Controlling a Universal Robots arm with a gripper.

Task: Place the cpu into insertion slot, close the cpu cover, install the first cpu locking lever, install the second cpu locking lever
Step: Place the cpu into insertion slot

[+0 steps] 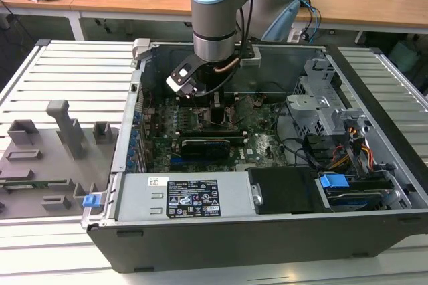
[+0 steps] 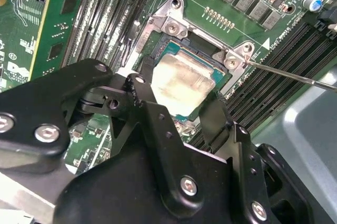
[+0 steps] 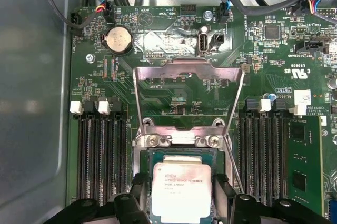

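Observation:
The cpu [image 3: 181,195], a square chip with a silver-beige top, lies flat in the insertion slot [image 3: 149,156] on the green motherboard [image 3: 279,40]. My gripper [image 3: 181,184] straddles it, and its black fingers [image 3: 141,190] press against two opposite edges. In the second wrist view the cpu [image 2: 181,79] shows between the same fingers [image 2: 145,95] of the gripper [image 2: 179,103]. The cpu cover [image 3: 189,70] stands swung up beyond the slot. One thin wire locking lever [image 2: 295,75] sticks out sideways, unlatched. In the exterior view the gripper [image 1: 217,108] reaches down into the computer case.
Black memory slots [image 3: 100,155] flank the socket on both sides. A round coin battery [image 3: 118,40] and cables [image 3: 95,8] lie past the cover. The case walls [image 1: 221,228], a drive cage [image 1: 328,108] and a power supply [image 1: 190,198] surround the board. A grey fixture tray [image 1: 47,158] sits at the exterior view's left.

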